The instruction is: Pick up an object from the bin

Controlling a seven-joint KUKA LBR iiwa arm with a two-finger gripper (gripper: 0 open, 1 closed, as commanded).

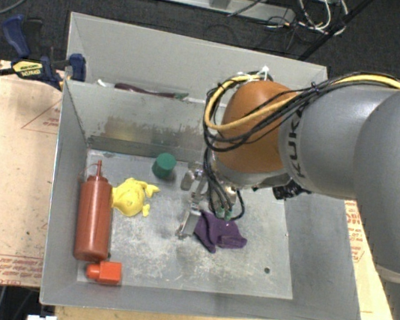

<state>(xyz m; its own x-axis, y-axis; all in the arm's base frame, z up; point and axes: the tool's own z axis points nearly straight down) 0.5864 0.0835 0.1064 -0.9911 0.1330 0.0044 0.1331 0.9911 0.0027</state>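
Camera view, entry 1.

**Colleague:** What can't you make out?

**Me:** My arm and its orange cover hang over the middle of the bin and hide the floor and back wall beneath them. The hand is down at floor level, partly behind its own cables. I cannot tell whether it is open or closed.

**Colleague:** Which thing is it at?

**Me:** A crumpled purple thing, soft-looking, mid-floor and slightly right of centre. It touches the hand's right side. Its upper edge runs under the cables, so I cannot say whether it is gripped.

**Colleague:** Orientation?

**Me:** It lies flat, with its long axis roughly left to right in the view. No end reads as a clear tip.

**Colleague:** Room to move?

**Me:** There is bare floor right of it and in front of it, up to those walls. A green cylinder stands near the back wall, just left of the hand. A yellow toy lies farther left. A red-brown bottle lies along the left wall with its nozzle toward the back, and an orange block sits at its base in the front-left corner.
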